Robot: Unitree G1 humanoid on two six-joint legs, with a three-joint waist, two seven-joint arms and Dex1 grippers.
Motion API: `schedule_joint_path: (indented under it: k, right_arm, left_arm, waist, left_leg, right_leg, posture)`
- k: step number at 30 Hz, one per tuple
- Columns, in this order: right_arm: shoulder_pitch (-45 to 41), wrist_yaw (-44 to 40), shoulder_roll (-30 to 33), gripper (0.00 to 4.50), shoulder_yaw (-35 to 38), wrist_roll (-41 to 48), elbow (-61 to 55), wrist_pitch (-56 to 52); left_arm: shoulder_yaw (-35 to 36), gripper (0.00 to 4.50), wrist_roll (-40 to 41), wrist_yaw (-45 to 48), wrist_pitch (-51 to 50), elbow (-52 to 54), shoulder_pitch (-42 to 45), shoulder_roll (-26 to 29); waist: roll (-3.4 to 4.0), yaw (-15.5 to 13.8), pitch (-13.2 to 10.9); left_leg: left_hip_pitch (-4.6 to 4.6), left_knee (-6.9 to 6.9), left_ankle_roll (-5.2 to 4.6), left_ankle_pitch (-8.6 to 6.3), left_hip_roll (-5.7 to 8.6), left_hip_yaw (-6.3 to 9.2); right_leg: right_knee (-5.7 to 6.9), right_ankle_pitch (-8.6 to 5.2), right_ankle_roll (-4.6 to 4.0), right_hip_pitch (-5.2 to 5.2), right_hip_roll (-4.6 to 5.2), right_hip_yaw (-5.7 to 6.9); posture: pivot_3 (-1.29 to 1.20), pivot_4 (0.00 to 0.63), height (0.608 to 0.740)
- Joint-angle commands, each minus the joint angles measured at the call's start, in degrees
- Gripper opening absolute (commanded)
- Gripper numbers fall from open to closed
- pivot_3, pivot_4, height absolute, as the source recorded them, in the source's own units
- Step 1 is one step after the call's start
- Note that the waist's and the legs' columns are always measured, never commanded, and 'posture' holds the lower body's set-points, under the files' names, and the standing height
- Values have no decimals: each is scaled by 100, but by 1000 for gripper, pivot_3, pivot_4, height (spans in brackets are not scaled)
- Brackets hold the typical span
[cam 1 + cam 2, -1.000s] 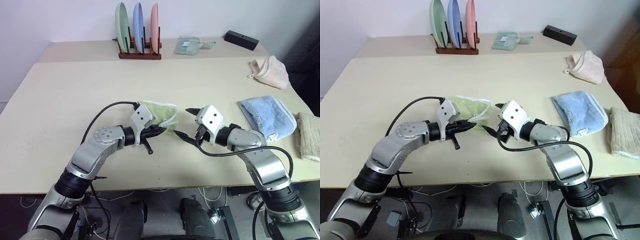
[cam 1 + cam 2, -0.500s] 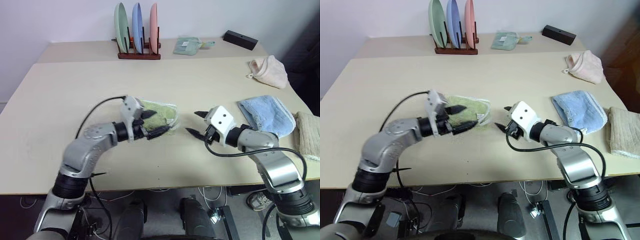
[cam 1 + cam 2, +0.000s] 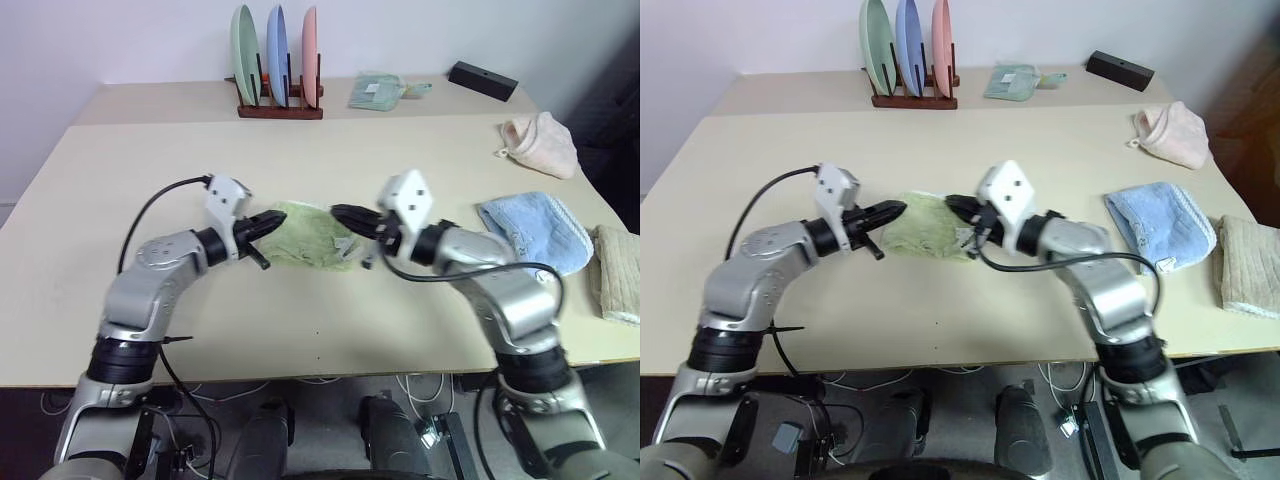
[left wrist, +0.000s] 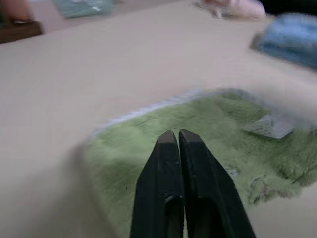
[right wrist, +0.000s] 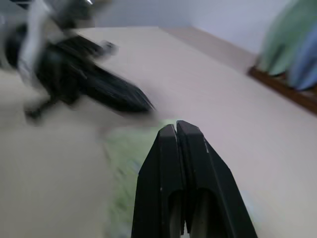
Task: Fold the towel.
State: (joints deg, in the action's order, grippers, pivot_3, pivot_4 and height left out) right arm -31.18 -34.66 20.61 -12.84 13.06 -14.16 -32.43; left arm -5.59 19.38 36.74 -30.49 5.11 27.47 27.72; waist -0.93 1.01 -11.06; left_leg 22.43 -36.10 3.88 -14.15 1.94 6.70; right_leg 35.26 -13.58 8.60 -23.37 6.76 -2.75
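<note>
Both grippers pressed together and empty: left gripper and right gripper flank the green towel, mid-table

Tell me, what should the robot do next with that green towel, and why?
Probably lower the left gripper onto the near edge of the green towel and open it for a pinch. Both the left and the right gripper are shut and empty, poised over opposite ends of the towel, which lies bunched and loosely folded on the table, not yet neat.
</note>
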Motion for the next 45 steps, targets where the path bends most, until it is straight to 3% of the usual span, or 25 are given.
schedule_joint_path:
  k: [1,7,12,16,17,20,26,27,28,34,41,44,45]
  right_arm:
    - [-59,360,-263,0,-301,-490,770,207]
    - [262,617,-476,0,-549,-949,1748,254]
    - [618,560,-336,0,-518,-1021,1524,364]
    - [635,491,-386,0,-29,-645,841,489]
    - [630,392,-262,246,15,-633,633,505]
    - [753,-113,395,1201,-29,-713,-99,612]
    - [963,-452,964,4194,209,-457,-885,358]
    - [978,-470,1011,4500,207,-460,-945,353]
    - [990,-515,1085,4500,183,-485,-1011,381]
    - [1039,-838,1364,4500,170,-299,-1481,317]
    - [1126,-801,1433,4500,126,-388,-1533,359]
    - [1182,-789,1452,4500,144,-381,-1608,326]
    - [1204,-783,1455,4500,157,-371,-1634,307]
  left_arm:
    - [-138,45,-450,-279,382,-414,34,-215]
    - [-208,45,-887,-406,824,-1079,-309,-369]
    - [-107,45,-827,-312,932,-1002,-600,-380]
    - [336,45,-311,-236,681,-494,-680,-426]
    - [550,11,-74,-249,449,-392,-650,-427]
    - [1117,795,387,-326,-91,-190,-569,-285]
    - [1690,3779,793,-616,-909,-294,-511,-183]
    - [1721,4269,839,-670,-1048,-313,-507,-212]
    - [1759,4439,913,-760,-1253,-355,-474,-275]
    - [1962,4439,1599,-1102,-2534,-611,-164,-818]
    - [1471,4439,1577,-1065,-2741,-597,-47,-1255]
    - [1406,3707,1594,-1062,-2750,-496,-88,-1391]
    - [1391,3197,1580,-1061,-2724,-475,-109,-1420]
  waist:
    - [0,-1,0]
    - [4,13,3]
    - [4,11,17]
    - [5,11,16]
    - [5,11,13]
    - [5,8,9]
    - [4,18,9]
    - [4,15,9]
    - [4,12,9]
    - [-2,-23,6]
    - [-3,-47,8]
    - [-3,-41,8]
    - [-3,-38,8]
  left_leg:
    - [0,1,0,0,0,0]
    - [1,3,0,0,0,0]
    - [-15,1,-1,0,0,0]
    - [-15,0,-1,-1,0,1]
    - [-13,1,-1,-1,0,1]
    - [-4,-1,-1,-1,-1,2]
    - [-5,1,-2,-1,-1,3]
    - [-4,1,-2,-1,-1,3]
    - [-4,-1,-2,-1,-1,3]
    - [-2,-5,-2,-1,0,4]
    - [-4,-6,0,0,1,6]
    - [-4,-6,-1,0,2,6]
    - [-4,-6,0,0,2,6]
  right_leg:
    - [0,0,0,0,0,0]
    - [16,0,1,-11,0,0]
    - [18,0,2,7,0,0]
    - [19,0,2,8,0,0]
    - [19,0,2,5,0,0]
    - [20,0,2,-4,0,0]
    - [19,-2,5,-4,0,2]
    - [19,-2,5,-3,0,2]
    - [19,-2,5,-3,0,2]
    - [18,-2,5,1,0,4]
    - [15,-1,5,6,1,6]
    - [8,-1,4,10,3,6]
    - [8,-1,4,10,3,6]
  posture:
    - [0,150,740]
    - [0,150,740]
    - [0,150,740]
    - [0,150,740]
    - [0,150,740]
    - [0,150,740]
    - [0,150,740]
    - [0,150,740]
    - [0,150,740]
    - [0,150,740]
    - [0,150,740]
    - [0,150,740]
    - [0,150,740]
